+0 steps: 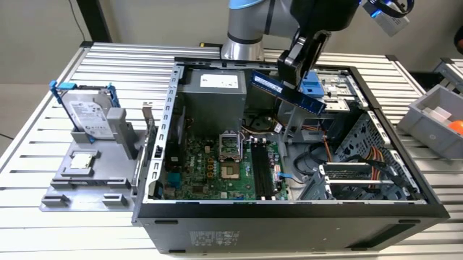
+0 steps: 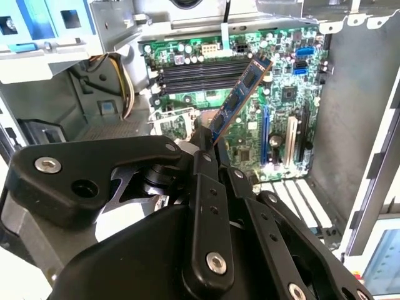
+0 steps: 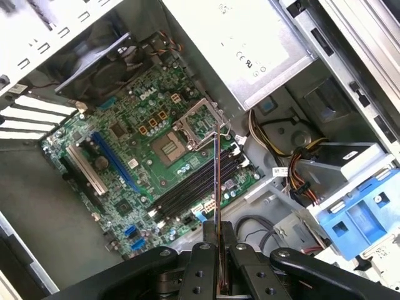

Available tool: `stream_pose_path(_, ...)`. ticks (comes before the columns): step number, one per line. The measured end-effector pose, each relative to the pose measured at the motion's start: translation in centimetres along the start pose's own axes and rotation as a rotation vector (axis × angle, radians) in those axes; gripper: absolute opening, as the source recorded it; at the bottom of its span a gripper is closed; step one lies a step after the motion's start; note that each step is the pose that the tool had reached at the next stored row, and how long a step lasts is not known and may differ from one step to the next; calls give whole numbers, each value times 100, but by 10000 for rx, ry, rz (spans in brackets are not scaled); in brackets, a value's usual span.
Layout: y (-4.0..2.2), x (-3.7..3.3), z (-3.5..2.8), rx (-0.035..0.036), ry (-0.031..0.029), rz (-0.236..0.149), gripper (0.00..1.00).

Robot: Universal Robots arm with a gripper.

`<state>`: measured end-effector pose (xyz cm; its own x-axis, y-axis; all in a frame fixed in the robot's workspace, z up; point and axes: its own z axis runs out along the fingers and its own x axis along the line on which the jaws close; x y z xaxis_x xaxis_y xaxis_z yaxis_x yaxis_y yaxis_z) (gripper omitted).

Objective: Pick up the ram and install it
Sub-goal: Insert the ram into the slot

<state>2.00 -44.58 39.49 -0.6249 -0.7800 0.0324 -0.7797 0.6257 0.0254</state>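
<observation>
The ram (image 1: 269, 84) is a long blue-green stick with dark chips, held tilted in the air above the open computer case (image 1: 289, 208). My gripper (image 1: 293, 80) is shut on its middle, high over the back part of the case. In the second wrist view the ram (image 2: 240, 100) sticks out from the gripper (image 2: 209, 147) towards the motherboard's long black memory slots (image 2: 206, 70). In the first wrist view the ram (image 3: 217, 181) shows edge-on, rising from the gripper (image 3: 218, 242) over the same slots (image 3: 194, 187). From the exterior view the slots (image 1: 262, 170) lie well below the stick.
A silver hard drive in a blue frame (image 1: 87, 111) stands on a grey holder (image 1: 79, 187) at the exterior view's left, with a small square processor chip (image 1: 82, 161) in front of it. A grey bin (image 1: 434, 116) sits at the right. Cables and a blue drive bracket (image 1: 313, 86) crowd the case's right half.
</observation>
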Motion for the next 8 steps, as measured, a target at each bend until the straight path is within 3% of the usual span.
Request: stream_pose_path(8, 0, 0, 0, -15, -12, 492, 0)
